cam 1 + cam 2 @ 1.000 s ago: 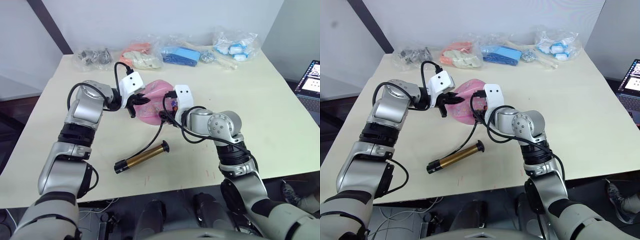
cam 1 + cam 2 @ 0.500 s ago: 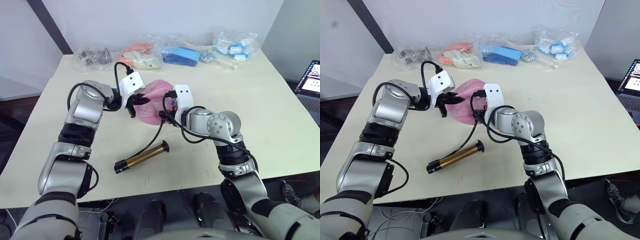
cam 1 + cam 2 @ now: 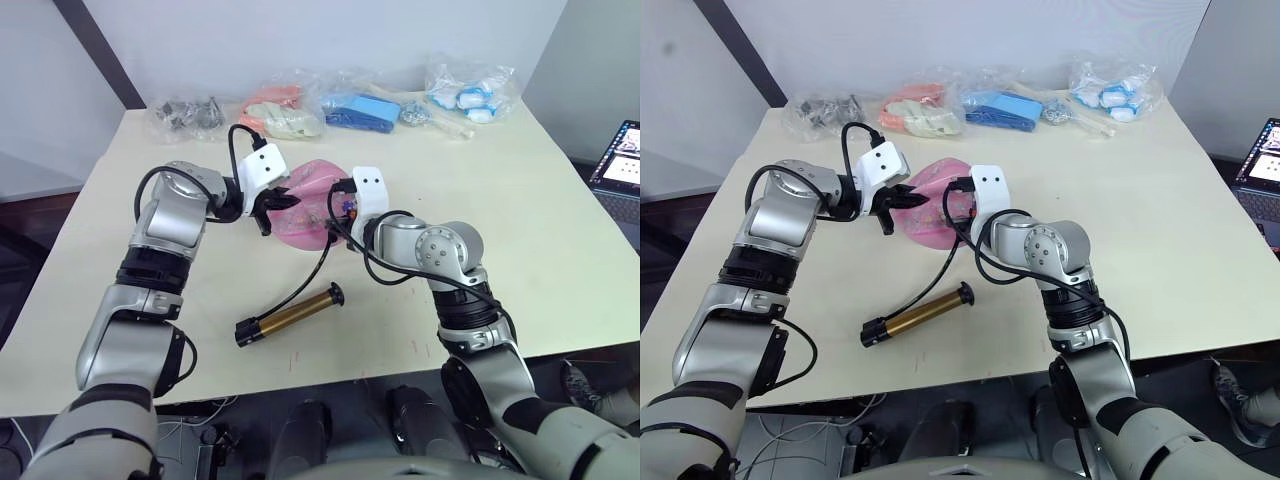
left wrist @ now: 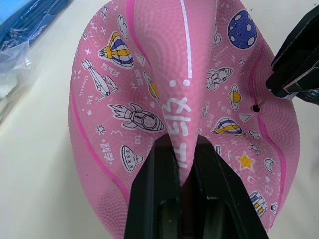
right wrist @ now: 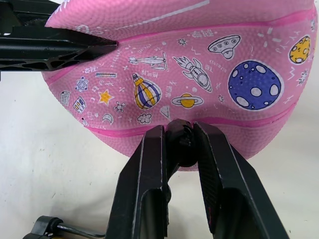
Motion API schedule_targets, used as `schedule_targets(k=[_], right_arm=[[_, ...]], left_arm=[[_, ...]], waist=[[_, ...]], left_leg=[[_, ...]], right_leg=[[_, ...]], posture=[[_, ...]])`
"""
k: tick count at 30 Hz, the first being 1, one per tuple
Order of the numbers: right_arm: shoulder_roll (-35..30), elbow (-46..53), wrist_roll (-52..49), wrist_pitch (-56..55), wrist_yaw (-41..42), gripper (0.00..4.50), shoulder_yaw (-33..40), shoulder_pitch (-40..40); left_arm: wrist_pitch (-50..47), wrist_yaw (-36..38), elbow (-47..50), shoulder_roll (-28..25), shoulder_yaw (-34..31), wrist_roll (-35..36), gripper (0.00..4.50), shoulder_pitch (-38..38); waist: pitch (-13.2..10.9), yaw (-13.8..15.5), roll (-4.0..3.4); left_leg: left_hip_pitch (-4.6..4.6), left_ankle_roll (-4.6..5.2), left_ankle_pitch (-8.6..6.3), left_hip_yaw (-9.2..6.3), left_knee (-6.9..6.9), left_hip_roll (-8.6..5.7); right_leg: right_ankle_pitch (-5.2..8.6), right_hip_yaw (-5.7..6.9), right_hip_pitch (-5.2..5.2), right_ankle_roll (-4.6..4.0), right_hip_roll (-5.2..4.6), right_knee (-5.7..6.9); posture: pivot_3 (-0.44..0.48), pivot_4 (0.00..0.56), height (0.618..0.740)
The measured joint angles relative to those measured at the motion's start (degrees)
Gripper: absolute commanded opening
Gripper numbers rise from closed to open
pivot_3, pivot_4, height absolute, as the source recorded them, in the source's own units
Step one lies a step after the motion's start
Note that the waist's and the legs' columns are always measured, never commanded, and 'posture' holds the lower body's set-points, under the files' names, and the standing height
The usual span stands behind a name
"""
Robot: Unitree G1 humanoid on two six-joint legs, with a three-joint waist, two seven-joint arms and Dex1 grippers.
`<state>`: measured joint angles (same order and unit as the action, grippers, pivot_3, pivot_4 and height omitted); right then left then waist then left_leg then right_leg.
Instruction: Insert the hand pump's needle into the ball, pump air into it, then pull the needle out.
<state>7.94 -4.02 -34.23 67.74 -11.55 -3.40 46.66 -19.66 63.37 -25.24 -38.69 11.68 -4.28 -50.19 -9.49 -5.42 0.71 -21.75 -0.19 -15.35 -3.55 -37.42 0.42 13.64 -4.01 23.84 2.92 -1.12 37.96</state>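
The ball, deflated and folded, lies at mid-desk toward the far edge. The left claw is clamped on a raised fold of it. The right claw grips the black hose end carrying the needle, pressed against the ball's near side; the needle itself cannot be made out. The valve hole sits just beside the right claw's tip, so the right arm is the nearer. The hand pump lies nearer the front edge, long axis diagonal. Compared with a second ago, the pump has shifted slightly toward the right.
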Motion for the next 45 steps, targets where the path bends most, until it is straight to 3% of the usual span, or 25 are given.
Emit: schedule_targets(k=[11,24,40,45], right_arm=[[-0.84,-5.09,6.67,2.78,6.63,0.29,-4.06,6.30],[-2.62,-9.64,15.62,-1.42,18.41,0.29,-8.82,7.44],[-1.75,-15.46,23.52,-7.70,24.77,0.29,-12.38,7.87],[-0.75,-17.29,25.57,-9.03,25.81,0.29,-12.38,7.91]], left_arm=[[-0.03,-0.70,0.05,-0.09,-0.94,-0.01,0.00,0.85],[-0.84,-1.04,-0.06,0.01,-0.97,-0.01,0.00,0.96],[-3.86,-1.01,-0.07,0.00,-0.97,0.00,0.00,1.02],[-5.01,-0.82,-0.12,-0.02,-0.96,-0.01,0.00,1.01]], waist=[[0.02,-0.33,-0.01],[0.28,-0.41,-0.08],[1.08,-1.06,-0.15],[1.20,-1.35,-0.13]], left_leg=[[0.07,0.00,0.00,0.01,0.00,0.06],[0.14,0.00,0.00,0.02,0.00,0.08],[0.32,0.00,0.00,0.01,0.08,0.10],[0.78,0.00,-0.01,0.02,0.26,0.10]], right_leg=[[-0.03,-0.03,0.00,-0.05,0.10,0.02],[-0.04,-0.04,-0.05,-0.06,0.12,0.03],[-0.01,-0.04,-0.18,-0.09,0.15,0.02],[0.11,-0.07,-0.54,-0.08,0.14,0.00]], posture=[[0.000,0.150,0.740],[0.000,0.150,0.740],[0.000,0.150,0.740],[0.000,0.150,0.740]])
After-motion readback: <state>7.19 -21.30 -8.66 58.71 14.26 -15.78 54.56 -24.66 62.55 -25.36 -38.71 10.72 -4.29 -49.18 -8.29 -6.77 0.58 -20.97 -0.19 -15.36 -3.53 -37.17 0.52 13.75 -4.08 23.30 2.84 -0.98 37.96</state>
